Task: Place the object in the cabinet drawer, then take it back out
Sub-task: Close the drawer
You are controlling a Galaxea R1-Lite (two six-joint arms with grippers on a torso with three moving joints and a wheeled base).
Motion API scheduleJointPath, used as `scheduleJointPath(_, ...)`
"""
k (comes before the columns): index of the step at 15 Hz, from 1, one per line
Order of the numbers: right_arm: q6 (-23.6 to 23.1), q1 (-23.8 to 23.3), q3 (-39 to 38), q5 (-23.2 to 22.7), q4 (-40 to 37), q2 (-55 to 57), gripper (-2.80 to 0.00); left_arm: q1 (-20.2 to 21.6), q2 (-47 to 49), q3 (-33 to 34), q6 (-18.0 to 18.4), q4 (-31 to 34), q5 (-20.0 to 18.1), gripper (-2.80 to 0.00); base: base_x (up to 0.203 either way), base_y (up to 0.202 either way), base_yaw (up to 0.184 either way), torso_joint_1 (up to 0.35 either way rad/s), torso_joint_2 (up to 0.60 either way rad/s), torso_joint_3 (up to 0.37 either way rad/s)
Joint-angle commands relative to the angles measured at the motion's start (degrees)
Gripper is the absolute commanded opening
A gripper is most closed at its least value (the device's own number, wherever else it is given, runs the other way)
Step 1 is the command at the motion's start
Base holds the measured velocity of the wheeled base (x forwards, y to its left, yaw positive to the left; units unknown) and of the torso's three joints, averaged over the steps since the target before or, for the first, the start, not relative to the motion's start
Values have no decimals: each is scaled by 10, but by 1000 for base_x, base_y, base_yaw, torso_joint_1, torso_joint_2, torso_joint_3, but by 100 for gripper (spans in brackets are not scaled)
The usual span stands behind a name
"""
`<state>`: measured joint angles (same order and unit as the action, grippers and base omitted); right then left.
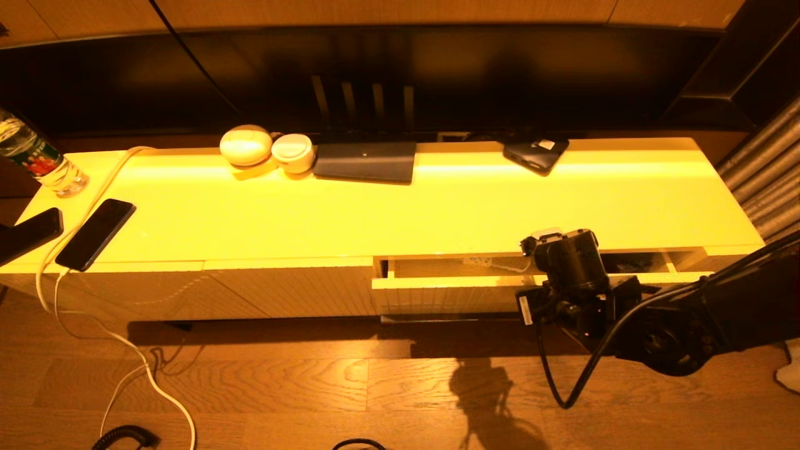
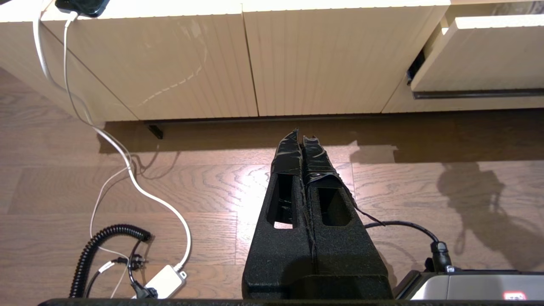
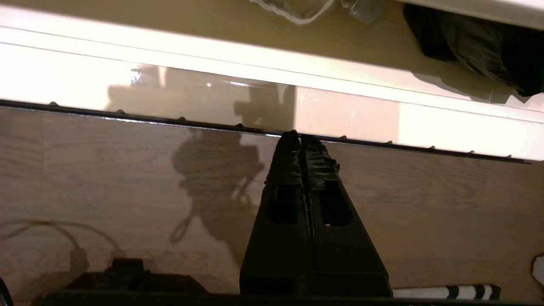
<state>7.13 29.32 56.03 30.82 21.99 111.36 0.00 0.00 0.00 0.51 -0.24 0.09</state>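
Observation:
The cabinet drawer (image 1: 450, 294) at the right of the low cream cabinet stands pulled out a little. Its ribbed front (image 2: 480, 59) carries a dark handle strip (image 2: 476, 94) along the bottom. My right gripper (image 3: 300, 139) hangs in front of that drawer, shut and empty, its tips right at the dark strip (image 3: 170, 121). In the head view its wrist (image 1: 565, 259) hides the fingers. Inside the drawer lie a dark bundle (image 3: 480, 51) and a clear plastic thing (image 3: 297, 8); which one is the object I cannot tell. My left gripper (image 2: 302, 138) is shut and empty, well above the floor, back from the closed panels.
On the cabinet top (image 1: 437, 206) lie a phone (image 1: 95, 234) on a white cable (image 1: 81, 200), a water bottle (image 1: 37, 159), two white round things (image 1: 269, 149), a dark router (image 1: 365, 160) and a black device (image 1: 535, 154). Cables and a white charger (image 2: 163, 281) lie on the wooden floor.

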Motion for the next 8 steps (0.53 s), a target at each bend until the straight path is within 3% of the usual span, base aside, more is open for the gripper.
scheduleJointPath(1,1,-1,16,1,16,17,-280,0,0,1,0,0,0,-280,0,0,0,0,0,0)
scheduleJointPath(8,3,-16,38,-1,54,47,-280,0,0,1,0,0,0,-280,0,0,0,0,0,0)
